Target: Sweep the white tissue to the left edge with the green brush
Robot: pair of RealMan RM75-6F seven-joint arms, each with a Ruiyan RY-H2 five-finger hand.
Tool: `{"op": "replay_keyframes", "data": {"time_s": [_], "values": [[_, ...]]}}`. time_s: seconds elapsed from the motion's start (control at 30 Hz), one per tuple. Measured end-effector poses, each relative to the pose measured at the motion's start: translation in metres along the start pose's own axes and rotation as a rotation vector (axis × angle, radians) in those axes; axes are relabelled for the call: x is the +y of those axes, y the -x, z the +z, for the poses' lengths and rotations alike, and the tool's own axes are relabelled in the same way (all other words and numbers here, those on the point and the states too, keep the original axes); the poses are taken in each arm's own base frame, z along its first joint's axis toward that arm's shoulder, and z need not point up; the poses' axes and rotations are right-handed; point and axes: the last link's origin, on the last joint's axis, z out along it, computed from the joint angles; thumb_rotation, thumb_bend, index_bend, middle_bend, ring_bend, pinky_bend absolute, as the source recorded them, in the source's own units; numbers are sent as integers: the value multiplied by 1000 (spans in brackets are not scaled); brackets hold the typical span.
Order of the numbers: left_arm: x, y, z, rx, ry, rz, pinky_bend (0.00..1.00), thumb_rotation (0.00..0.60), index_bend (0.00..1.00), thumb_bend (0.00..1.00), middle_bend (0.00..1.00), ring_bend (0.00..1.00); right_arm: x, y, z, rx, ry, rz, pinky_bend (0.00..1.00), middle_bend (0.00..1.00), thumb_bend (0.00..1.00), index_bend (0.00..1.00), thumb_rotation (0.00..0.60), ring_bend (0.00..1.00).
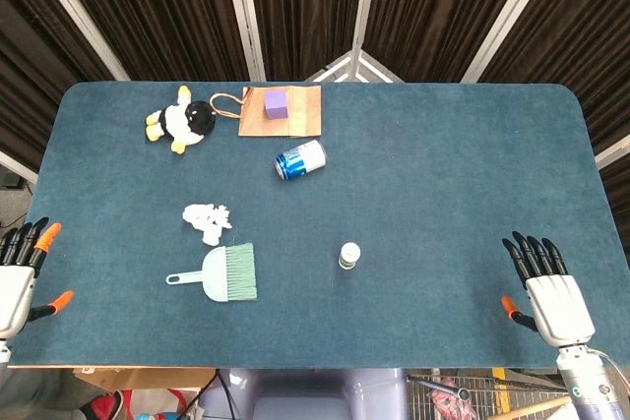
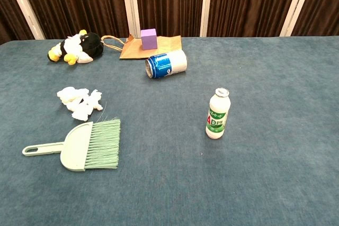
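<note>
Robot hands (image 1: 22,272) (image 1: 549,287) apart, empty, outspread.

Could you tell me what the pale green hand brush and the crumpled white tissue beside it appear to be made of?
The pale green hand brush looks like smooth moulded plastic, matte, with fine, slightly splayed bristles, probably synthetic. The crumpled white tissue appears to be soft, thin paper: irregular creases, ragged edges, no sheen.

White robot hand (image 1: 546,287), black fingers, seemingly orange-tipped thumb
</note>
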Motion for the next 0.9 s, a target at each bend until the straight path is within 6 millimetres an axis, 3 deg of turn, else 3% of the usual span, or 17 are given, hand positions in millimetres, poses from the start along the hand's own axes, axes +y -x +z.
{"op": "replay_keyframes", "data": {"time_s": [0.3, 0.4, 0.47, 0.53, 0.6, 0.67, 0.7, 0.8, 0.9], "values": [[1, 0, 0, 1, 5, 4, 9, 600, 0, 0, 0, 0, 0, -1, -1, 3, 2, 2, 11, 0, 321, 0, 600, 0], [2, 0, -1, -4, 7, 7, 100, 600, 0, 0, 0, 8, 0, -2, -1, 7, 1, 4, 11, 0, 322, 0, 600, 0], [3, 0, 0, -5, 8, 12, 243, 600, 0, 0, 41, 107, -1, -1, -1, 3, 1, 4, 11, 0, 321, 0, 600, 0], [5, 0, 2, 0, 11, 20, 426, 600, 0, 3, 185, 296, -1, 0, -1, -2, 2, 4, 10, 0, 321, 0, 600, 0], [9, -2, 7, 9, 12, 26, 656, 600, 9, 34, 466, 564, -1, 0, 0, -4, 1, 3, 10, 0, 321, 0, 600, 0], [13, -2, 11, 9, 12, 18, 821, 600, 83, 85, 683, 758, -1, 0, 0, -1, -1, 3, 11, 0, 321, 0, 600, 0], [17, -1, 14, 3, 13, 5, 904, 600, 175, 122, 788, 851, -2, 0, 0, -1, -2, 6, 11, 0, 321, 0, 600, 0], [29, 2, 22, -39, 16, -24, 1000, 600, 383, 212, 968, 992, -2, 0, 0, -2, -3, 13, 11, 0, 321, 0, 600, 0], [45, 9, 32, -98, 17, -45, 1000, 600, 441, 266, 1000, 1000, -2, 0, 0, -3, -3, 14, 11, 0, 321, 0, 600, 0]]}}
